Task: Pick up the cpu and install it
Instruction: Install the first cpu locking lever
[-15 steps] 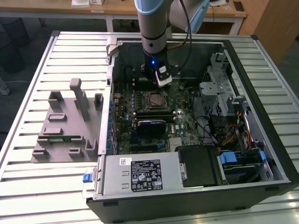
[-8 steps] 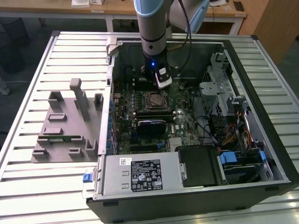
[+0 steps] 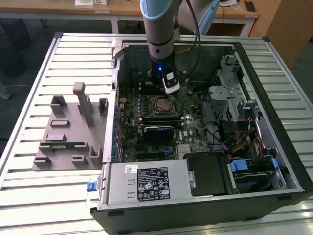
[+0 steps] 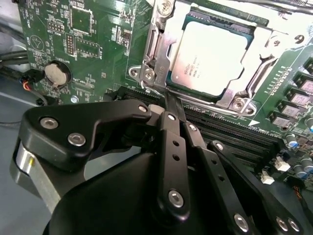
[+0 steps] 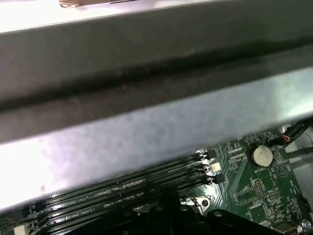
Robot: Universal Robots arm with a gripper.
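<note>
so the small flat square cpu with the pale silver top [image 4: 211, 58] is already lying in the metal socket frame [image 4: 155, 58] on the green motherboard [image 4: 93, 44], not in the black linkage gripper [image 4: 171, 105]; the gripper's fingers look pressed together with nothing between them, tips just beside the socket's edge, at roughly 7 o'clock from the chip in the second wrist view.

what could go wrong (just my read): the tips sit so close to the frame that a small sideways drift might catch it, or knock the chip crooked if it isn't fully seated.

the exterior view shows the open dark computer case [image 3: 274, 73] on the slatted metal table [image 3: 29, 78] and the grey parts holder [image 3: 68, 142] at its 9 o'clock; the first wrist view adds the black memory slots [image 5: 122, 188].
</note>
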